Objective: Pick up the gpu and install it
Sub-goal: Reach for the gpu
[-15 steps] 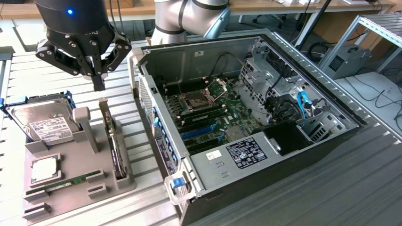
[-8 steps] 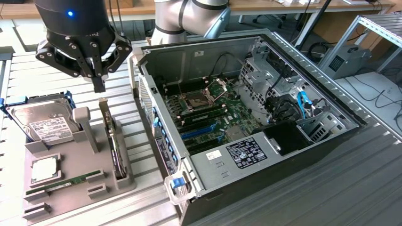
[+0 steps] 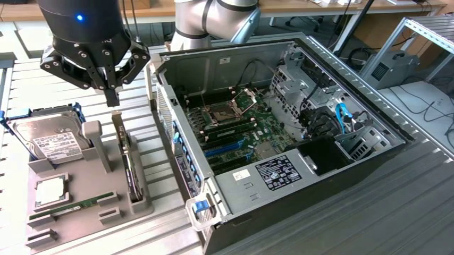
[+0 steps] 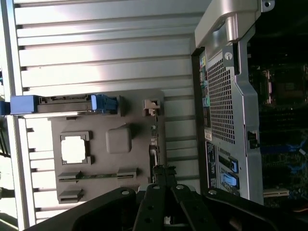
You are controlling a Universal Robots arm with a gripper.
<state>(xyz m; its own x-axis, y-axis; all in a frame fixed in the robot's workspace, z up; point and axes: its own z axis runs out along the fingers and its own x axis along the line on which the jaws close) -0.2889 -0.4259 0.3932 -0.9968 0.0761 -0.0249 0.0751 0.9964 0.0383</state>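
Claw: the gripper (image 3: 111, 102) is pointed straight down, and its two fingers are pressed together with nothing seen between them.
Claw position: it is held just over the upper end of the gpu (image 3: 127, 159), as that end lies in the exterior view. The tips do not touch the card's edge.
Wrist view of claw: the closed tips (image 4: 163, 169) are lined up over the thin edge of the gpu (image 4: 154, 142).
Gpu: the long dark card is stood on its edge in a slot of the grey holder tray (image 3: 92, 178), at the side of the tray nearest the computer case (image 3: 165, 106). It is not lifted.
Tray contents: a silver hard drive (image 3: 48, 139) with a white label is propped in a blue bracket. A square processor (image 3: 51, 190) is laid flat. A slim green memory stick (image 3: 74, 206) is set in a low slot.
Computer case: it is laid on its side, open, just beside the tray at the exterior view's right. The motherboard (image 3: 248, 127) is exposed inside.
Surface: the tray and the case are both rested on a slatted metal table (image 3: 369, 212).
Arm: the silver joint (image 3: 206, 21) is seen behind the case.
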